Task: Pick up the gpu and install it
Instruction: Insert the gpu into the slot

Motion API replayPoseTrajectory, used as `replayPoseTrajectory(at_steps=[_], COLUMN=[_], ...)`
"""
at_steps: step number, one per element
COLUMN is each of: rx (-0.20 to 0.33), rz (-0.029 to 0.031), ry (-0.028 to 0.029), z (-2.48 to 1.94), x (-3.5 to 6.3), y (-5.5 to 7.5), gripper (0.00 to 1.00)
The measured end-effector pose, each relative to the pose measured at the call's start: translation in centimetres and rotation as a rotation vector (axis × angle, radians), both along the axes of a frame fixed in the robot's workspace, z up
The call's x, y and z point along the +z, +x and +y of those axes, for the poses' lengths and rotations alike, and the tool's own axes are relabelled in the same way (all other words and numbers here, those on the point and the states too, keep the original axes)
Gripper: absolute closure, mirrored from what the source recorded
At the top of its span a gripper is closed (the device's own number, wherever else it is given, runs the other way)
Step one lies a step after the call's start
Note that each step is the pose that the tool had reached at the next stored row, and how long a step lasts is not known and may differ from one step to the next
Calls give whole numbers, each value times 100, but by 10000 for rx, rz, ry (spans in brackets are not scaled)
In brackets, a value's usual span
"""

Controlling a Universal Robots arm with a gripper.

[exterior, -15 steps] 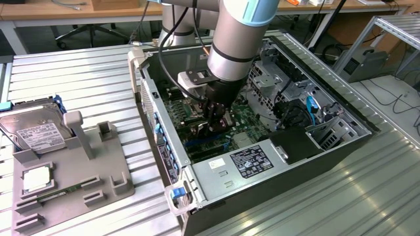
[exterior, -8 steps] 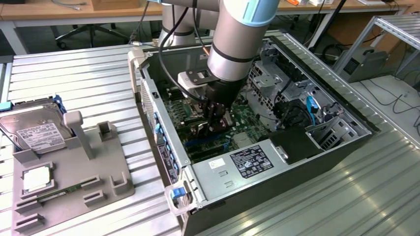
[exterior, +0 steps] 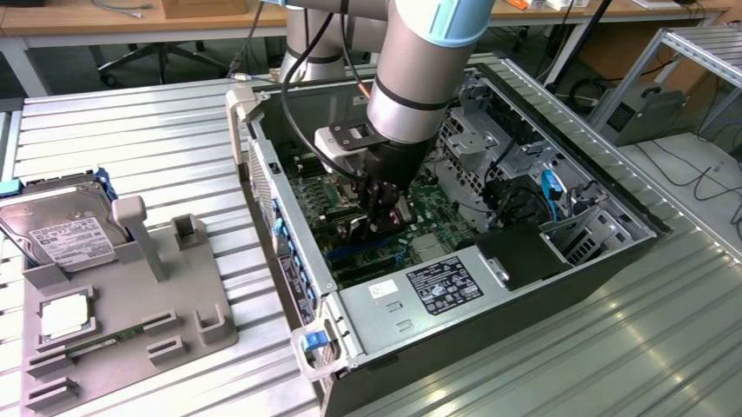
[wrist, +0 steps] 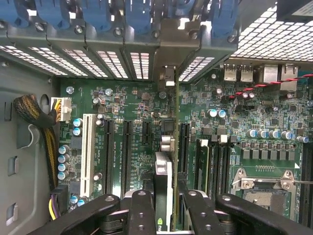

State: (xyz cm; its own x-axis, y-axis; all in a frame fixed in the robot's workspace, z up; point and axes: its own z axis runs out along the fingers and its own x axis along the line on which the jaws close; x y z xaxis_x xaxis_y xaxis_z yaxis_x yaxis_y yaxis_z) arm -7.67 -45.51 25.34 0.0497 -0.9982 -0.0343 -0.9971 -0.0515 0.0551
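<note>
Wrist view: one hand clenched on one gpu above motherboard.

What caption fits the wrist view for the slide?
Gripper holding the gpu edge-on over the motherboard slots inside the open PC case.

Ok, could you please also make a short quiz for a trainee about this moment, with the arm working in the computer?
1. True or false: the gripper is inside the open computer case.
2. What is held edge-on above the motherboard slots? A) a screwdriver B) the gpu C) a fan
3. Fill the gap: the hard drive lies on the grey holder, on the exterior view's ____ side.

Key: 1 true; 2 B; 3 left.
</note>
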Motion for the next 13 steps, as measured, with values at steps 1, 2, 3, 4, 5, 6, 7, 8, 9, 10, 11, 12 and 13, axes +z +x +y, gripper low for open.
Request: replayPoseTrajectory(at_steps=[1, 2, 3, 4, 5, 6, 7, 8, 9, 10, 11, 12, 13], rx=[4, 6, 7, 9, 11, 11, 11, 11, 12, 11, 12, 10, 10], rz=[-1, -1, -1, -1, -1, -1, -1, -1, 0, 2, 5, 10, 19], ry=[0, 0, 0, 0, -1, 0, 1, 1, 2, 2, 2, 1, 1], z=[0, 0, 0, 0, 0, 0, 0, 0, 0, 0, 0, -1, -1], x=[0, 0, 0, 0, 0, 0, -1, -1, -1, -1, -1, 0, 0], y=[0, 0, -1, -1, -1, -3, -5, -5, -5, -5, -5, -6, -6], gripper=[73, 73, 73, 73, 73, 73, 73, 73, 73, 73, 73, 73, 73])
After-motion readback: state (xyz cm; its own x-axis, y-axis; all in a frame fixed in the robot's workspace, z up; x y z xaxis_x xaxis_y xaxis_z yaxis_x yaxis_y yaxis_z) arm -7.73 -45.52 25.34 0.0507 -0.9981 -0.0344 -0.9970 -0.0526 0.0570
